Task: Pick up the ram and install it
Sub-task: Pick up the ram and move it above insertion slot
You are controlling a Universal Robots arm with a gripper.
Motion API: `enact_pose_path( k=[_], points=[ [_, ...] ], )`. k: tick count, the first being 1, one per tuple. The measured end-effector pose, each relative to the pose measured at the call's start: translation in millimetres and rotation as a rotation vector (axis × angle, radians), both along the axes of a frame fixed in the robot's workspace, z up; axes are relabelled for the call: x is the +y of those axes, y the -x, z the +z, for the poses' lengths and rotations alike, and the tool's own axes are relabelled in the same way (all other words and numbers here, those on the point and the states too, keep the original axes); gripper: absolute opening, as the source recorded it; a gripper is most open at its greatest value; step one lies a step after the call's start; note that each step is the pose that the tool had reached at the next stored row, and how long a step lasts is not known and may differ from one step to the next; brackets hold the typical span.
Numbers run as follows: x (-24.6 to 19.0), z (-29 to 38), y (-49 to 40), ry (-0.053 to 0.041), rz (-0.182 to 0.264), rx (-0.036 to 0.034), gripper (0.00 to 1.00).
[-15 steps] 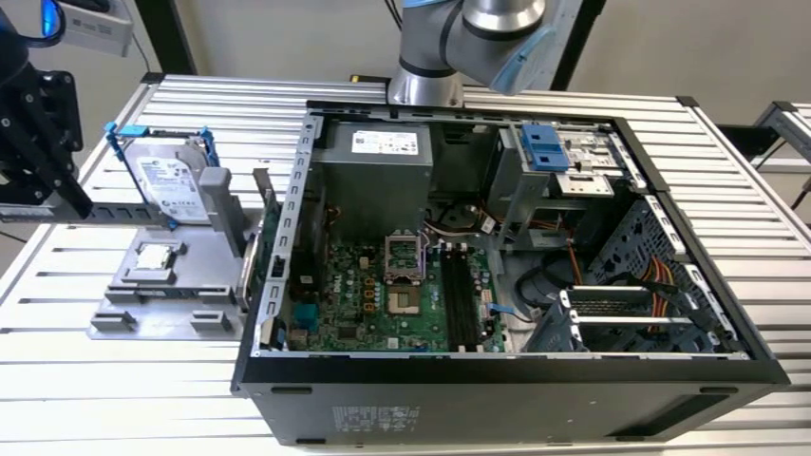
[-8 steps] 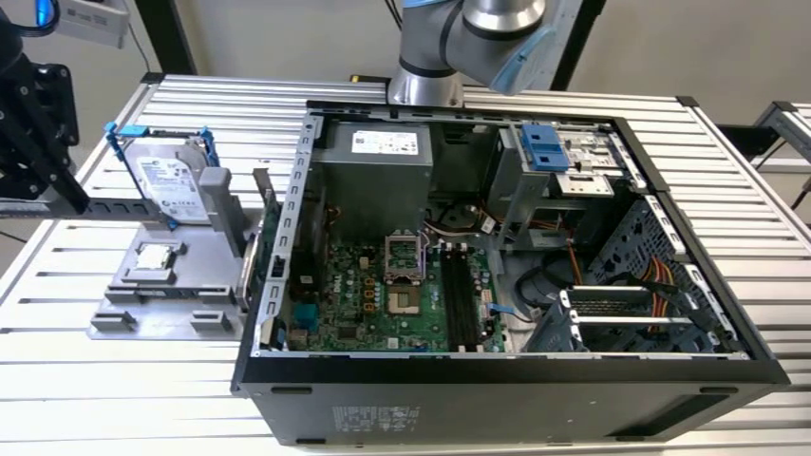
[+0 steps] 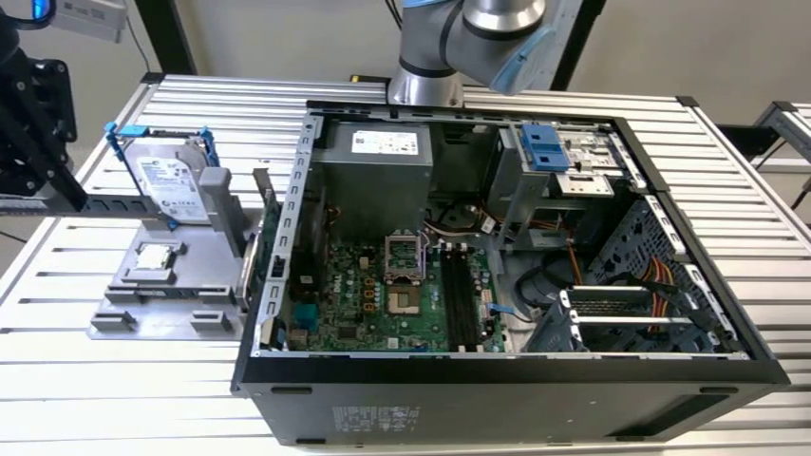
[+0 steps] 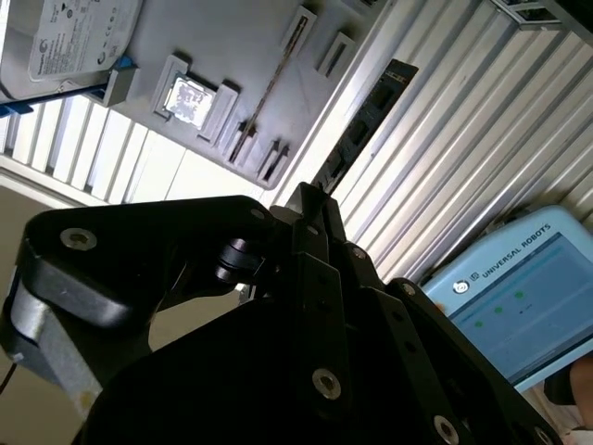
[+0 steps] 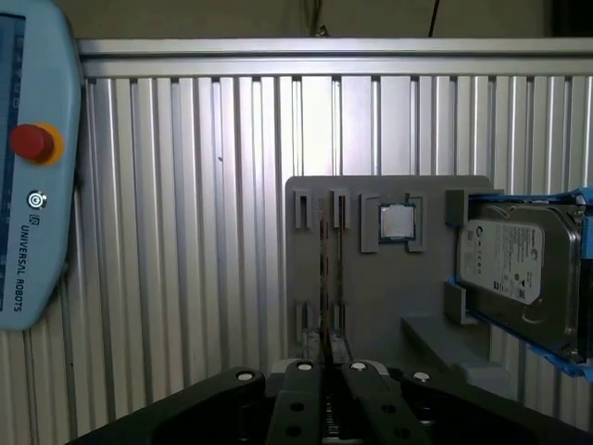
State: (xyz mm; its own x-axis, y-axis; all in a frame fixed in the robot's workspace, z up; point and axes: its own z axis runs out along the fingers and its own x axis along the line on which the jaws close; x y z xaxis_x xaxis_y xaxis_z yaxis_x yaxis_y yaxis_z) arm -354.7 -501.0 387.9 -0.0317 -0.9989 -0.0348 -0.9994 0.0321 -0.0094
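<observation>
The end effector (image 4: 313, 197) is closed on the ram (image 4: 369, 116). Its two black fingers pinch the long thin stick near its middle. The rest of the stick pokes out on both sides of the tips. In the first wrist view only the thin edge of the ram (image 5: 324, 278) shows. So I think it is held level, across the fingers, likely so it can slide into a narrow slot.

The ram is up in the air over the gray holder (image 5: 371, 306), not resting in it. The holder has little blocks that keep each part in its own spot, so each one is easy to grab. The hard drive (image 5: 519, 264) sits in its blue frame at one end. The small square chip (image 5: 397, 222) sits in a pocket between the drive and the ram's blocks.

In the exterior view the computer case (image 3: 507, 385) lies on its side with the cover off, so the board inside faces up. I think the ram belongs in the long black slots (image 3: 459, 294) on that board. The case is just beside the holder, on the exterior view's right of it.

Everything sits on a silver surface (image 3: 190, 104) with long ridges. A blue tablet (image 4: 519, 297) with a screen is well apart from the holder. Black posts and a pale wall stand behind.
</observation>
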Motion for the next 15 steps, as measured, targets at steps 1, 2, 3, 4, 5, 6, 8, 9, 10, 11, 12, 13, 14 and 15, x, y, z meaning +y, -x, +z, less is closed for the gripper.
enact_pose_path(
  k=[1, 2, 3, 4, 5, 6, 8, 9, 10, 11, 12, 13, 14, 15],
  points=[
    [0.0, 0.1, 0.0, 0.0000, 0.000, 0.0000, 0.00],
    [0.0, 0.7, 0.1, 0.0001, 0.000, 0.0001, 0.00],
    [0.0, 1.2, 0.0, 0.0002, 0.000, 0.0002, 0.00],
    [0.0, 1.2, 0.0, 0.0002, 0.000, 0.0001, 0.00],
    [0.0, 1.3, 0.1, 0.0002, 0.000, 0.0001, 0.00],
    [0.1, 1.4, 0.1, 0.0001, 0.000, 0.0001, 0.00],
    [0.0, 1.6, 0.1, 0.0002, 0.000, 0.0001, 0.00],
    [0.1, 1.6, 0.1, 0.0001, 0.000, 0.0001, 0.00],
    [0.0, 1.7, 0.1, 0.0002, 0.000, 0.0001, 0.00],
    [0.0, 1.8, 0.0, 0.0002, 0.000, 0.0002, 0.00],
    [0.0, 1.9, -0.3, 0.0002, 0.000, 0.0003, 0.00],
    [0.0, 2.0, -0.8, 0.0004, 0.000, 0.0004, 0.00],
    [0.0, 1.9, -1.5, 0.0003, 0.000, 0.0003, 0.00],
    [0.0, 1.8, -2.6, 0.0002, 0.000, 0.0002, 0.00]
  ],
)
